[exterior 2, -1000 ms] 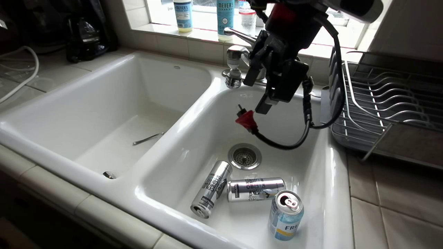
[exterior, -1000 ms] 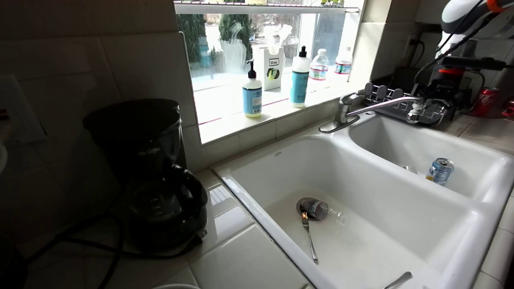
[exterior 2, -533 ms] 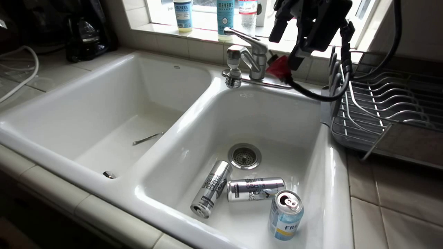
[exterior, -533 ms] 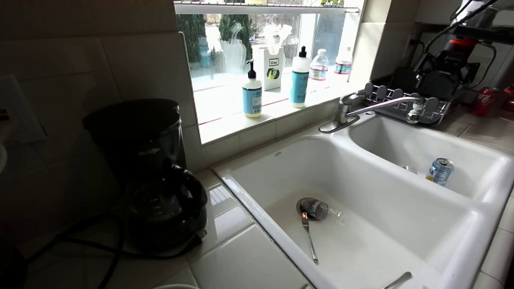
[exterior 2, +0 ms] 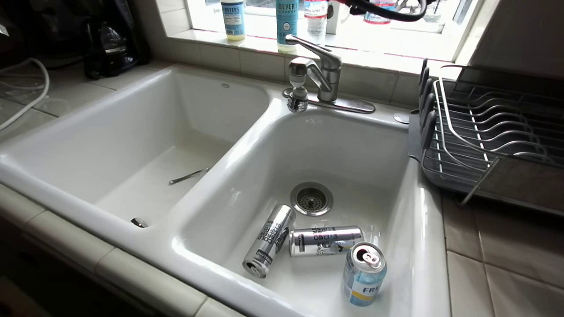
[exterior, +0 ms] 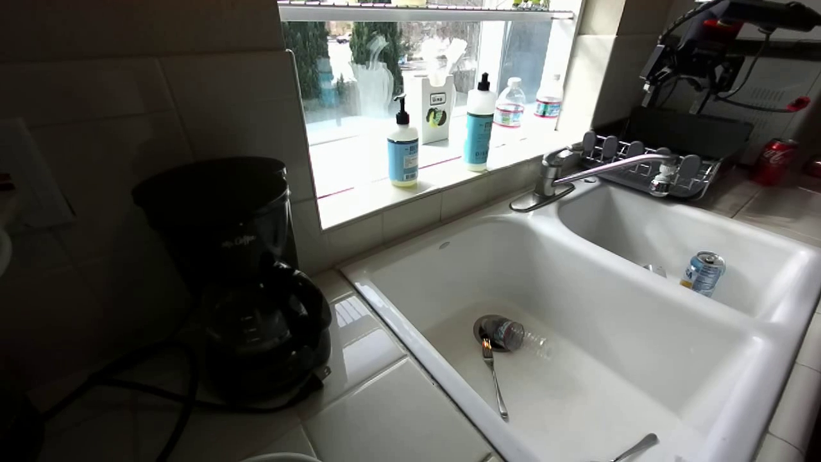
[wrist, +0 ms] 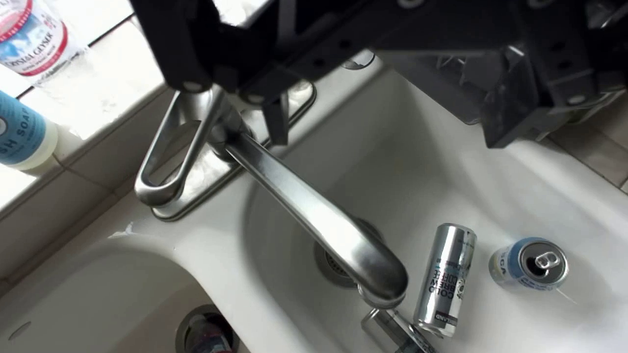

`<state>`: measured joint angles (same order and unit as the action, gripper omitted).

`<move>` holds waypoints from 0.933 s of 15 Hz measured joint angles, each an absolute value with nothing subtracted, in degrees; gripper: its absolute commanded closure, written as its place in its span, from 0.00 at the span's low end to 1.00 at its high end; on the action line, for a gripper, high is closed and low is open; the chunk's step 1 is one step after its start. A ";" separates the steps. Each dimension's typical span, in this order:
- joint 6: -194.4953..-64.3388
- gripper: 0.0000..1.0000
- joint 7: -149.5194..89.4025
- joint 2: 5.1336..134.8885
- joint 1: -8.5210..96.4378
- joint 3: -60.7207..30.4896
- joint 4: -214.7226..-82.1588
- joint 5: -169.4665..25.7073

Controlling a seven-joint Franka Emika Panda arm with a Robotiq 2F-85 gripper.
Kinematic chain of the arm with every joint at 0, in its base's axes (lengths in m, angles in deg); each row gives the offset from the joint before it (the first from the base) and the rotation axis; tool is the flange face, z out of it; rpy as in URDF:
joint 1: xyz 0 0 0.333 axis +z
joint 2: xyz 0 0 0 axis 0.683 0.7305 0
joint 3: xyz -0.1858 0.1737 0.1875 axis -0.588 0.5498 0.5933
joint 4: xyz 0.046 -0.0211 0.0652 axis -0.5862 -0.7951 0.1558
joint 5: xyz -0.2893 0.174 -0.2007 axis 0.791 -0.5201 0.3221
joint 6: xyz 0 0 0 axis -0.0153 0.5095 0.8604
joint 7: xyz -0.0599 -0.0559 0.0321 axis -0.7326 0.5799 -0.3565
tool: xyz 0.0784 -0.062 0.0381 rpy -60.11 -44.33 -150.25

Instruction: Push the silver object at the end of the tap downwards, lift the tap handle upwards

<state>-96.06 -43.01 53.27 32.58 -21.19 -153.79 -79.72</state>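
"Where's the tap (exterior 2: 328, 81)?"

"Far edge of the sink (exterior 2: 352, 154), its handle (exterior 2: 323, 53) pointing left in an exterior view."

"And the silver nozzle (exterior 2: 298, 102)?"

"Below the end of the spout (wrist: 314, 211), mostly hidden in the wrist view."

"The pincer (wrist: 386, 143)?"

"Spread wide; one finger (wrist: 278, 123) covers some of the base plate (wrist: 207, 172), the top edge crops the rest."

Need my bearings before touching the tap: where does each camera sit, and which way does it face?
Wrist view: wrist-mounted, facing down past the open gripper at the tap.
Exterior view: by the coffee maker, facing across the sink; gripper shows.
Exterior view: near the blue can, facing the tap; of the robot, only a cable.
All share the tap and blue can.
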 measured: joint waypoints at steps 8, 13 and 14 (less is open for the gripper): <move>-98.48 0.00 -38.80 48.36 35.46 -18.47 -163.08 -79.52; -88.45 0.00 -25.35 47.37 33.54 -22.98 -163.75 -89.93; -85.97 0.00 -23.47 47.47 33.10 -23.81 -163.36 -91.44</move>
